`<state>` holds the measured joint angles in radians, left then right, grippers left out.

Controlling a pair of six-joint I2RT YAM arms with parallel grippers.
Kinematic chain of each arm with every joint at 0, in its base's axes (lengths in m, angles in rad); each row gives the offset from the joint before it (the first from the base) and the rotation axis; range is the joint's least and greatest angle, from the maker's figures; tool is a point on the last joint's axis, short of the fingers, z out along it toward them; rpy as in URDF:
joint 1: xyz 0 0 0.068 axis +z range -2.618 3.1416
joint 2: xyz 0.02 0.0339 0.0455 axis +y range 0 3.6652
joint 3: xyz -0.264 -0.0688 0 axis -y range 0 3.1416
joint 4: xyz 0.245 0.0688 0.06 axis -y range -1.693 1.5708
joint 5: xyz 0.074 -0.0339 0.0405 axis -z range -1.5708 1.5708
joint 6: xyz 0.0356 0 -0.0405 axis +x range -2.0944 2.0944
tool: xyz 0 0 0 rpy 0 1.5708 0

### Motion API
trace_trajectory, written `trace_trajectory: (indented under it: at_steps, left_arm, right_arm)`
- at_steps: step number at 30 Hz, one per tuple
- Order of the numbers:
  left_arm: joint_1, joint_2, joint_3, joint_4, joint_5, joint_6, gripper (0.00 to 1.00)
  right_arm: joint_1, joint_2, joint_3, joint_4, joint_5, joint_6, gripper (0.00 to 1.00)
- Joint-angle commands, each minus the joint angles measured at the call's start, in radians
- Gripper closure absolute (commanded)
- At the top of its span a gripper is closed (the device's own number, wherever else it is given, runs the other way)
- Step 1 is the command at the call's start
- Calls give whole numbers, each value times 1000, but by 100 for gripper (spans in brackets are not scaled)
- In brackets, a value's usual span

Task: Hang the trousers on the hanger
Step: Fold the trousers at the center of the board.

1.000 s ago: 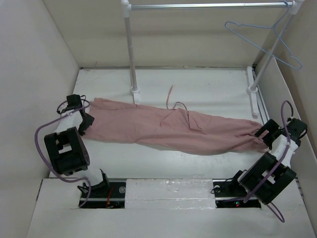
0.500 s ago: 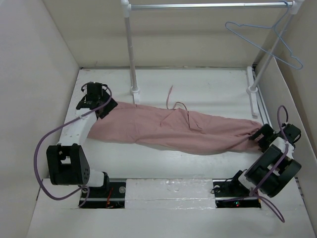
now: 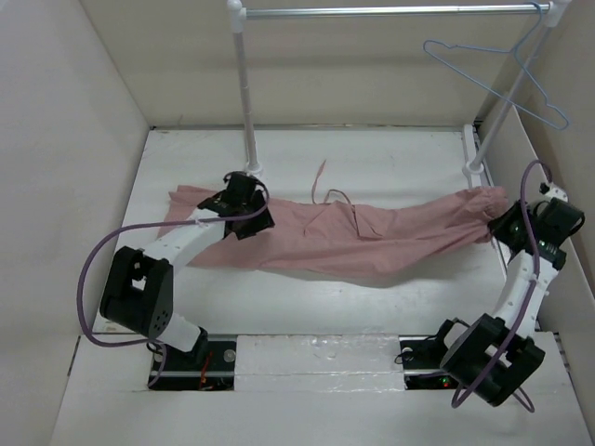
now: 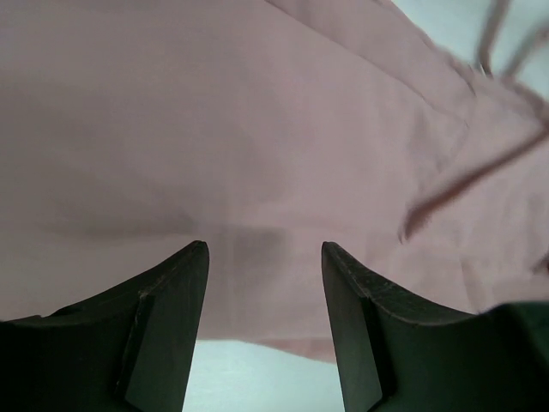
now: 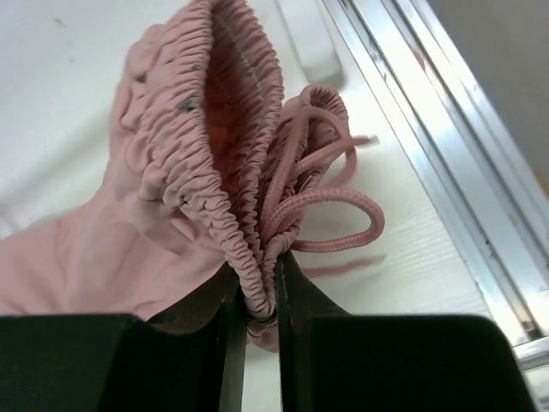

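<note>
- We look down on a white table (image 3: 390, 153) boxed in by plain beige panels at the left, back and right.
- On the left, the left arm reaches in over the leg end of the trousers (image 3: 372, 237).
- The left tool (image 4: 264, 253) stands about half open. In its wrist view the two dark fingers are well apart, with smooth pink cloth filling the view beyond them. Nothing is gripped between them, and we cannot tell whether the tips touch the cloth.
- The trousers lie stretched across the middle of the table, legs to the left and waist to the right. A thin pink cord trails on the fabric near the centre.
- Behind them stands a white and metal rail (image 3: 390, 11), with one upright planted just beyond the trousers' left half and the other near the right wall.
- The hanger (image 3: 437, 46) hangs by its hook from the right end of that rail, well apart from the trousers and touched by neither arm.
- At the far right, the right tool (image 5: 262, 296) is closed tight on the gathered elastic waistband. The drawstring loops out just beside the fingers, above the table near a metal track.
</note>
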<state>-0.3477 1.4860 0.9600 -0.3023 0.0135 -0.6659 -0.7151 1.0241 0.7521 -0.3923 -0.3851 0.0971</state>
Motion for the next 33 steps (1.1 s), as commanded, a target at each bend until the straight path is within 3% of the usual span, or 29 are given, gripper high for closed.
trace_trajectory:
  at_steps: [1,2,9,17,18,19,20,21,23,24,27,31,33]
  left_arm:
    - [-150,-55,55,0,-42,-11,49]
    - [-233,-47,68,-3,-58,-17,49]
    - [-488,138,201,22,-67,-127,48]
    - [-623,393,419,-29,-81,-152,49]
    - [-634,410,427,-31,-76,-168,51]
    - [-634,443,434,1,-40,-182,62]
    - [-634,444,434,2,-40,-182,62]
    - [-643,450,431,18,-27,-192,69]
    - [-643,485,448,64,34,-225,95]
    - [-655,497,460,75,48,-234,98]
    - [-704,559,569,83,72,-258,100]
    - [-743,617,787,-64,-3,-242,98]
    - [-743,585,770,-86,-36,-239,94]
  right_arm:
    - [31,17,183,-129,9,-69,100]
    - [49,28,225,-160,21,-117,100]
    - [198,18,407,-305,90,-177,100]
    - [333,25,660,-444,175,-232,100]
    - [348,31,687,-466,196,-237,100]
    - [348,53,737,-488,202,-241,100]
    - [348,53,757,-496,203,-243,100]
    - [348,71,779,-496,183,-243,100]
    - [348,88,817,-499,152,-241,100]
    - [348,109,854,-500,115,-243,100]
    - [367,136,917,-502,72,-241,100]
    - [416,137,905,-487,54,-244,100]
    - [448,116,863,-462,49,-234,100]
